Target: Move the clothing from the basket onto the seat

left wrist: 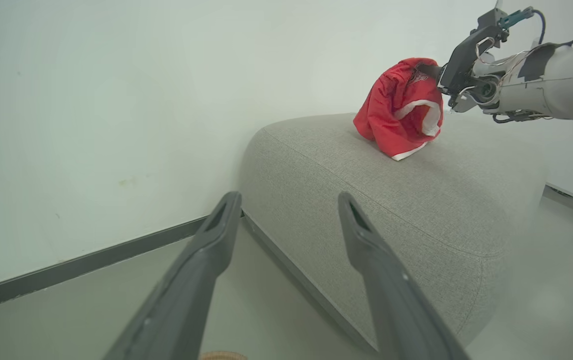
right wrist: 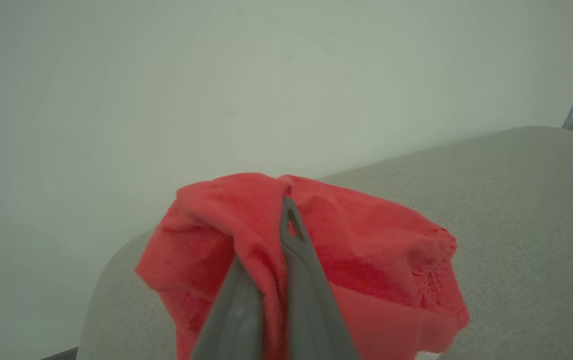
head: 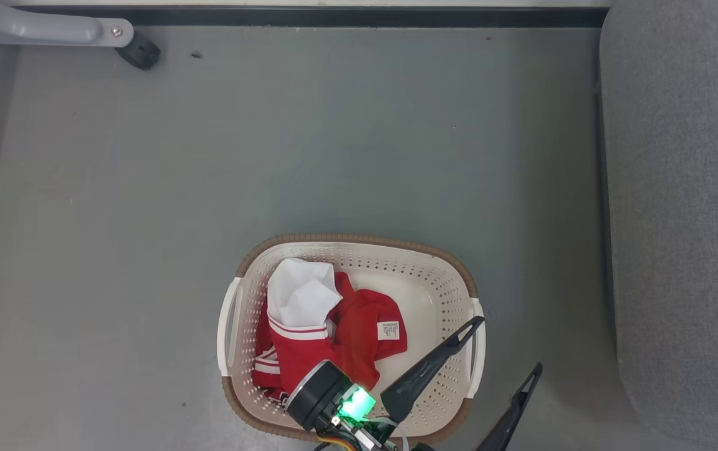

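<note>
Presently, by item. Left hand: mine, empty, its two dark fingers spread wide apart. In the head view one finger crosses above the right-hand end of the basket, the other hangs over the grey floor just beside it, and a green light glows on the wrist behind them. Right hand: mine, fingers pinched together on a red garment, with the cloth bunched around them in the right wrist view. Red garment: crumpled, white trim showing at one edge, its lower folds resting on top of the seat near the rounded corner by the wall, its upper part lifted in my grip. Seat: large grey woven cushion with a stitched seam, apart from the basket, along the right edge of the head view. Basket: oval, cream-white, perforated sides, brown rim, a white handle at each end, standing on the floor. Clothing in the basket: a heap of red fabric with white stripes, piled toward the left end and near side, a small white label facing up. White fabric: lying on top of the heap at its far-left part. Far left corner of the floor: a grey furniture leg with a black caster, near the dark skirting.
</note>
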